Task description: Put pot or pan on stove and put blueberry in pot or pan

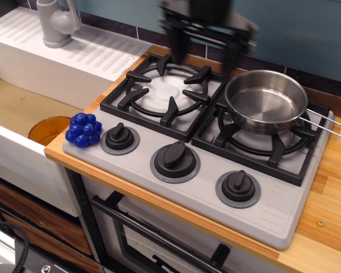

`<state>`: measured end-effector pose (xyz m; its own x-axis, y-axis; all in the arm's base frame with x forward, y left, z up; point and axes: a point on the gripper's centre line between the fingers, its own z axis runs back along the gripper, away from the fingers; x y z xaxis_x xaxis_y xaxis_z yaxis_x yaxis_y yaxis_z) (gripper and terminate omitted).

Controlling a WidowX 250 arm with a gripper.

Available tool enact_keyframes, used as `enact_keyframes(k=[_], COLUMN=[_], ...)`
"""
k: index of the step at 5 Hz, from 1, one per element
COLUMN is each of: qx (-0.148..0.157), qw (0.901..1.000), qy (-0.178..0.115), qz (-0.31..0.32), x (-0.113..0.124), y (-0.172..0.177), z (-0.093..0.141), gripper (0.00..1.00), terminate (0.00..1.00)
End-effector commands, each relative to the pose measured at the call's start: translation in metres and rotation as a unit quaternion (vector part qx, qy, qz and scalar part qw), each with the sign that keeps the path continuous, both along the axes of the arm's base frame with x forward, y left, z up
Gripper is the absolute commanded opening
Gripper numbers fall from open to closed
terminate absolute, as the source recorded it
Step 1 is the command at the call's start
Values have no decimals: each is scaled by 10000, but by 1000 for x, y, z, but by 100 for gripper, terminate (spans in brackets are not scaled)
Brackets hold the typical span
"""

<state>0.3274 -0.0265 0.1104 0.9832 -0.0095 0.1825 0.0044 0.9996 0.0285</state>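
Observation:
The shiny steel pan [266, 103] sits on the right burner of the grey stove [200, 190], its wire handle pointing right. The pan is empty. The blueberry [83, 129] lies on the stove's front left corner, beside the left knob. My gripper [204, 54] hangs at the back of the stove, above the gap between the left burner and the pan. It is blurred by motion, its two black fingers [176, 42] stand wide apart and it holds nothing. It is far from the blueberry.
An orange bowl [47, 129] lies in the sink at the left. A grey tap [55, 23] and a white ribbed draining board [85, 54] stand at the back left. Wooden counter [329, 227] runs along the right.

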Motion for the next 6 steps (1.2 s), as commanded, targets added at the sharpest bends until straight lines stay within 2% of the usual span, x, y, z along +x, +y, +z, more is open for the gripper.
enact_keyframes(k=[1,4,6], qx=[77,109,4], qw=[9979,9946,9914], qy=[-624,-1032,-1297], qz=[120,-72,-185], x=[22,22,21], y=[-21,-21,-13], z=[-2,-29,-52], gripper=[100,100,100], terminate=[0,0,0])
